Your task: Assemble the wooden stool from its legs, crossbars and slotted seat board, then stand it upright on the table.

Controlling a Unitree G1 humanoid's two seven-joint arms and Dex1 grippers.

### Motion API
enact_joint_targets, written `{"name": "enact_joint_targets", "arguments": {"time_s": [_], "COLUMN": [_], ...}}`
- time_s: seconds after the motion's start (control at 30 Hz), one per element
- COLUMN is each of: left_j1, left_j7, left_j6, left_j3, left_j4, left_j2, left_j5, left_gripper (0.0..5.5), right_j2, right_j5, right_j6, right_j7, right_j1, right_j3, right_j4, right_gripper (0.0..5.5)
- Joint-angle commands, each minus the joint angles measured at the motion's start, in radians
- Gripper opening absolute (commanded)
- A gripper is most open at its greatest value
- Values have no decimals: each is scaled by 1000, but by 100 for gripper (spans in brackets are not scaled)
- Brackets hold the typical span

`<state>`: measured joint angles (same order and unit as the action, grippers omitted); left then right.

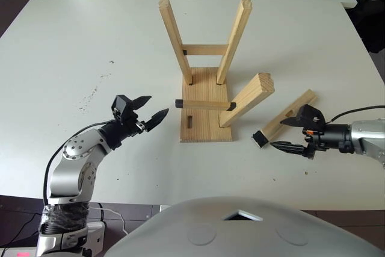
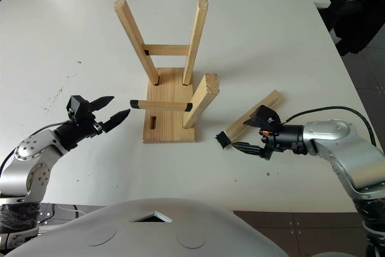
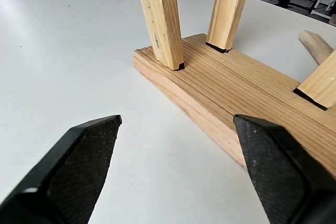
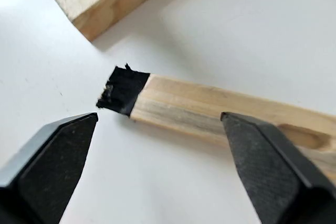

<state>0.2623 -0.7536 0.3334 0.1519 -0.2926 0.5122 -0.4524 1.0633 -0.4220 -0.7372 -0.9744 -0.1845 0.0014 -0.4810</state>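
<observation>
Near the front edge of the table [image 1: 72,46], the fingers of the right gripper [image 1: 280,133] spread wide, empty, just beside the black end of the loose leg [image 1: 293,112]; the left gripper [image 1: 157,105] gapes empty, facing the seat board [image 1: 207,123] mid-table, three legs [image 1: 174,34] standing in it.

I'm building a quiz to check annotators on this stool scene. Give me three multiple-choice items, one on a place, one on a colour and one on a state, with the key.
1. Where is the loose leg?
A. Lying on the table, right of the seat board
B. Lying across the seat board
C. Standing upright in the seat board

2. What colour is the loose leg's near tip?
A. Red
B. Black
C. White

3. How is the right gripper?
A. Shut on the loose leg
B. Shut on nothing
C. Open

Key:
1 A: the leg lies flat on the table beside the board.
2 B: its end is covered in black.
3 C: the fingers stand wide apart, one on each side of the leg's end, holding nothing.
</observation>
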Motion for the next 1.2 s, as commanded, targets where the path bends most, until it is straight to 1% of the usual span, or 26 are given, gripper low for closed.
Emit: {"name": "enact_joint_targets", "arguments": {"time_s": [0.03, 0.13, 0.27, 0.33, 0.4, 0.53, 0.7, 0.93, 1.03, 1.13, 1.2], "left_j1": [6, -6, -43, -62, -80, -105, -92, -65, -52, -50, -49], "left_j7": [7, -3, -22, -33, -43, -58, -54, -43, -31, -20, -17], "left_j6": [-6, -3, 3, 6, 8, 6, -4, -11, -17, -21, -23], "left_j3": [-5, -9, -24, -35, -50, -68, -84, -77, -76, -79, -78], "left_j4": [-16, -10, 10, 19, 27, 49, 51, 39, 35, 32, 32], "left_j2": [-2, 4, 16, 19, 23, 31, 25, 16, 7, -3, -5], "left_j5": [2, 2, 6, 9, 13, 19, 26, 24, 27, 28, 28], "left_gripper": [395, 395, 395, 395, 395, 395, 395, 395, 395, 395, 395], "right_j2": [43, -21, -139, -174, -183, -142, -87, 5, 50, 53, 39], "right_j5": [64, -65, -287, -335, -302, -186, -58, -43, 7, 44, 33], "right_j6": [178, 102, -83, -141, -148, -86, 48, 139, 211, 268, 272], "right_j7": [-88, -94, -22, 17, 42, 46, -8, -114, -160, -174, -168], "right_j1": [14, 89, 147, 147, 128, 63, -1, -70, -82, -70, -58], "right_j3": [6, -48, -73, -58, -9, 75, 125, 42, 32, 24, 0], "right_j4": [59, 35, -31, -47, -45, -28, 6, 40, 76, 108, 109], "right_gripper": [433, 433, 433, 433, 433, 433, 433, 433, 433, 433, 433]}}
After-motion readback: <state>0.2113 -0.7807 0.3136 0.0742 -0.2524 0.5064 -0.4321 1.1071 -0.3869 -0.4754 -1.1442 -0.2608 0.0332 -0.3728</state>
